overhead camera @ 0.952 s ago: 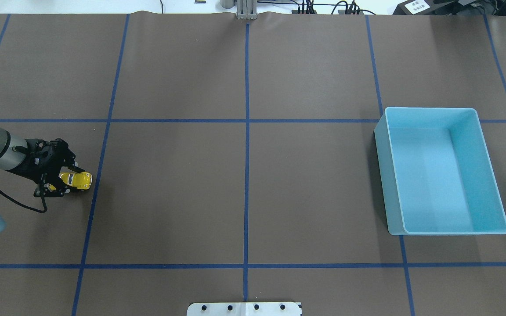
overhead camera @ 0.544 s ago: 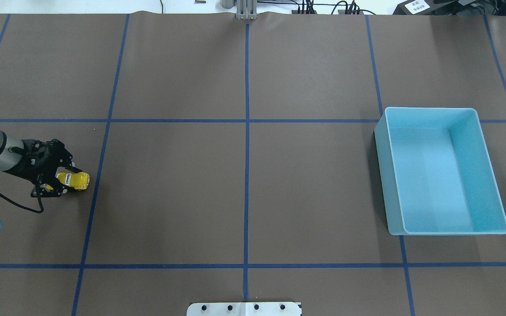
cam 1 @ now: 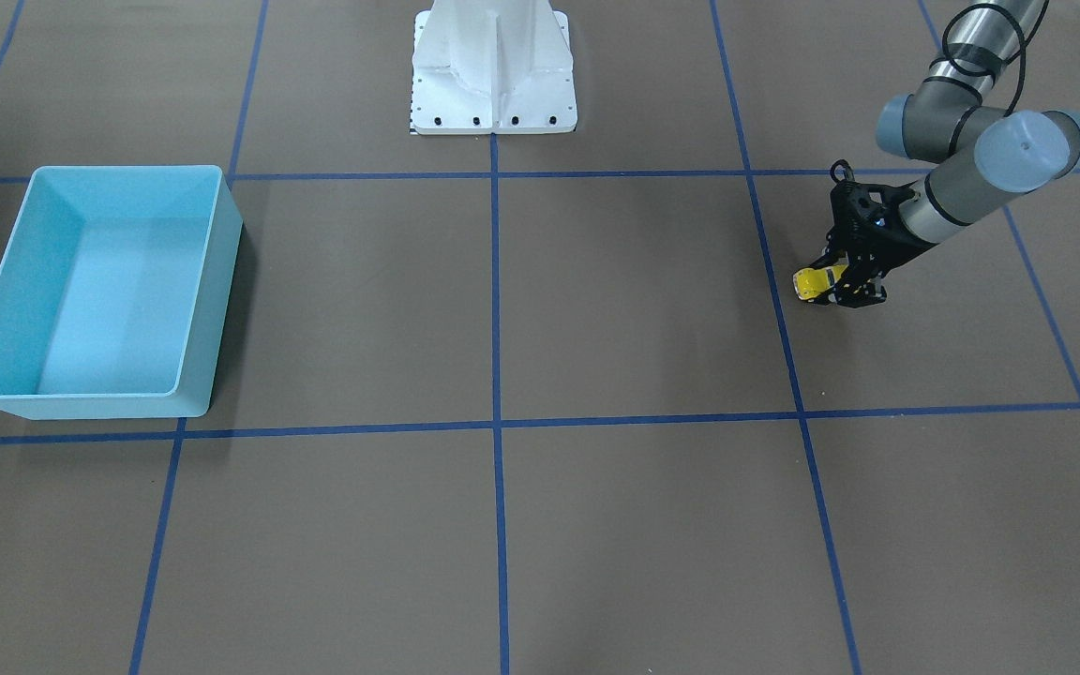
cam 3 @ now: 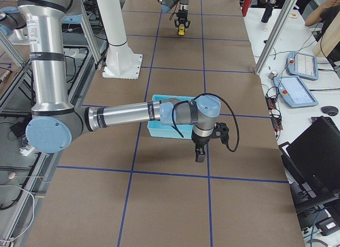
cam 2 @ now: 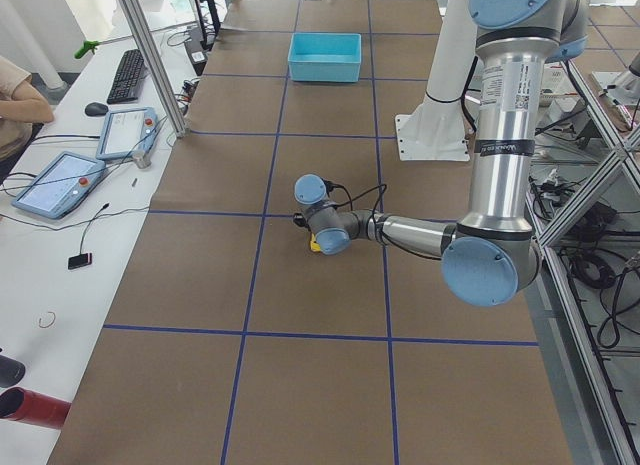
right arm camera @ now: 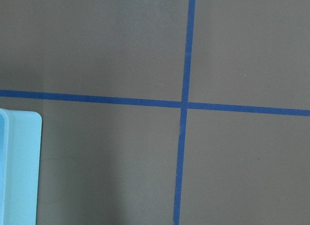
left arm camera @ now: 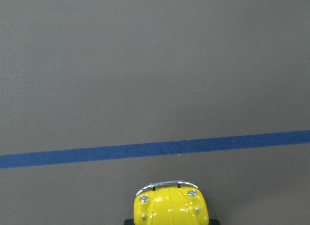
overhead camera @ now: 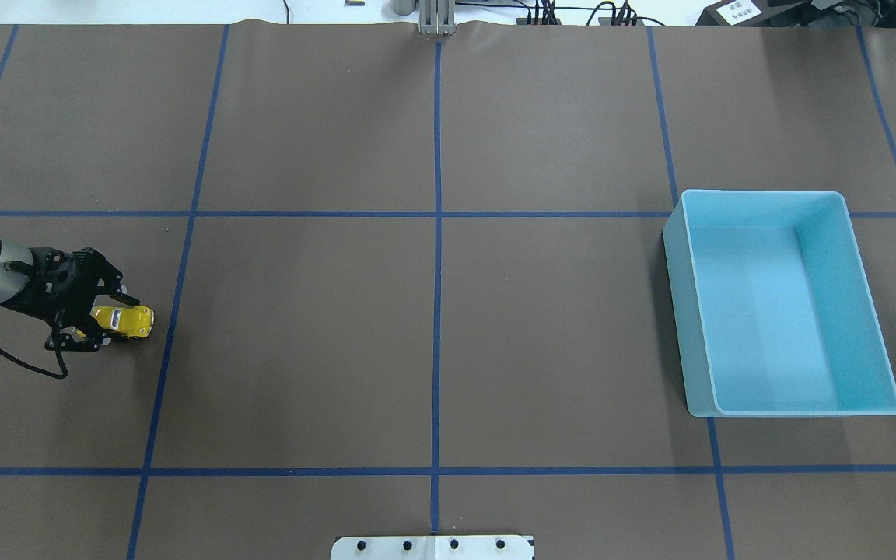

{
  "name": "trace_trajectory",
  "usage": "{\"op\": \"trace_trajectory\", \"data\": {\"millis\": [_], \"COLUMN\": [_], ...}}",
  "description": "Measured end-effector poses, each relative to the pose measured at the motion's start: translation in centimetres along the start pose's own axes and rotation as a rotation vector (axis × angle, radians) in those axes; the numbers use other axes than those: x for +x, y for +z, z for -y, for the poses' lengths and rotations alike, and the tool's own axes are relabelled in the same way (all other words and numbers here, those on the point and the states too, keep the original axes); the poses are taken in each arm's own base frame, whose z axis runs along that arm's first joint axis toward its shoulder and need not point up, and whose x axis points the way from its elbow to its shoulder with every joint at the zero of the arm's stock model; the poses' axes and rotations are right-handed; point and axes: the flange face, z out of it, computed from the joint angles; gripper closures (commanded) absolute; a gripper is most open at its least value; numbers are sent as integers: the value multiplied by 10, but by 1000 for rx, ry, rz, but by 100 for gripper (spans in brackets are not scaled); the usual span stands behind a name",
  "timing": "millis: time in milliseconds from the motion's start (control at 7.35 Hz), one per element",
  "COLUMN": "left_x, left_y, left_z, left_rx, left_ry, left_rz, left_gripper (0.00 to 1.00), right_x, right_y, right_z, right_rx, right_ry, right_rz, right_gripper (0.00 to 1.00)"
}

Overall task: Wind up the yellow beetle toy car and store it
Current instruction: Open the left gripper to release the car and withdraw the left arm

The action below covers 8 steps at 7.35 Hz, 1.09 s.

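Now the left gripper [overhead camera: 108,321], at the middle left of the overhead frame, is letting go of the yellow beetle toy car [overhead camera: 127,320], its nose pointing toward frame right, just short of a blue tape line [overhead camera: 174,311]. Well apart, at the right of that frame, stands the blue bin [overhead camera: 759,193]. Only the right-side view shows the right gripper [cam 3: 199,153], beside the bin; whether it is parted or closed I cannot tell.

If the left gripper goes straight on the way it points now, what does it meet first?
Probably only the table: past the toy car in the left gripper lies just a blue tape line. Its tilt is hard to judge.
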Motion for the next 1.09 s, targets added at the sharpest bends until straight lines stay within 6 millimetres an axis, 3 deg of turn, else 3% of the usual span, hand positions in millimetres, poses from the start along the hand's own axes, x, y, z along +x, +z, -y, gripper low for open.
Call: {"op": "trace_trajectory", "data": {"millis": [544, 816, 1088], "left_x": [-14, -35, -55], "left_y": [-23, -57, -106], "left_z": [-8, -41, -85], "left_rx": [-3, -55, -144], "left_ry": [-14, -148, -381], "left_rz": [41, 48, 46], "left_gripper": [0, 0, 0], "right_x": [-2, -2, -2], "right_y": [1, 1, 0], "right_z": [0, 0, 0], "right_rx": [-2, -2, -1], "right_ry": [-3, -3, -5], "right_rz": [0, 0, 0], "right_gripper": [0, 0, 0]}}
